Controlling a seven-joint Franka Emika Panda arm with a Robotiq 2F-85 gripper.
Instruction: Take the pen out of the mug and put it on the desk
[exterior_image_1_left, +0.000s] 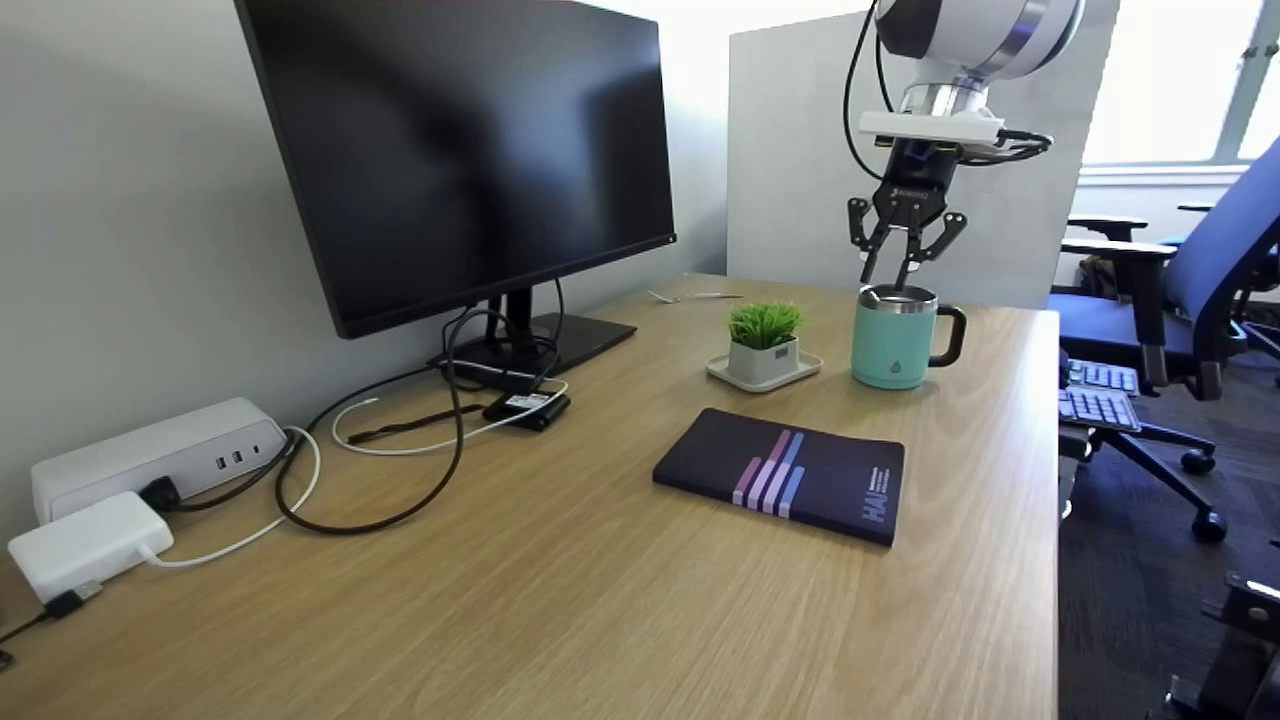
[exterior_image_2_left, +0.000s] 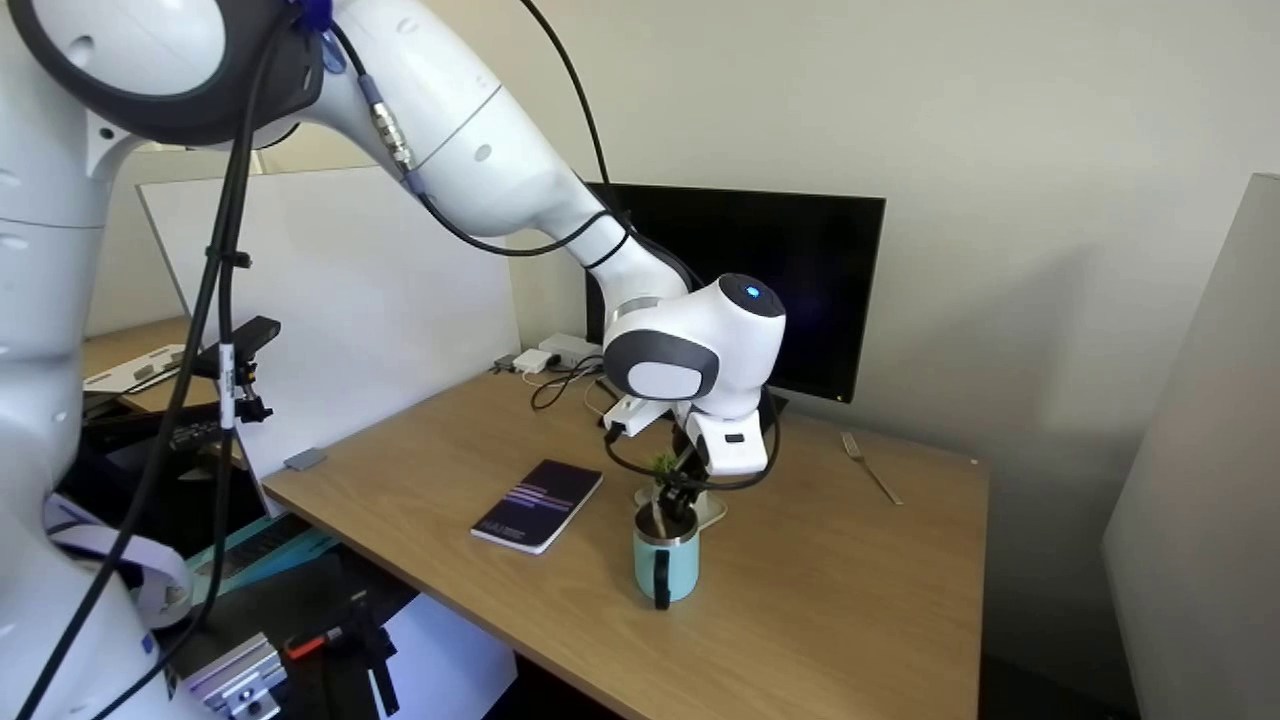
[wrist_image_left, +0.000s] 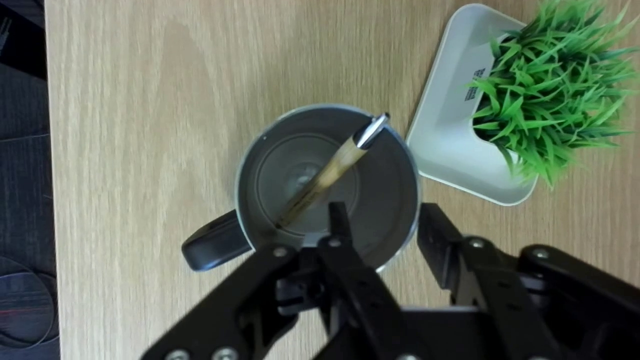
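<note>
The mint-green mug stands upright on the desk, its black handle toward the desk's near edge. It also shows in an exterior view and in the wrist view. A pen with a wood-coloured barrel and silver end leans inside the mug. Its silver end rests at the rim on the plant side. My gripper points down just above the mug. In the wrist view the gripper is open with nothing between its fingers. One finger overlaps the mug's mouth, the other the rim's outside. The pen lies apart from both fingers.
A green plant in a white pot on a tray stands close beside the mug. A dark notebook lies nearby. A monitor, cables and a white power box line the wall. A fork lies at the far end.
</note>
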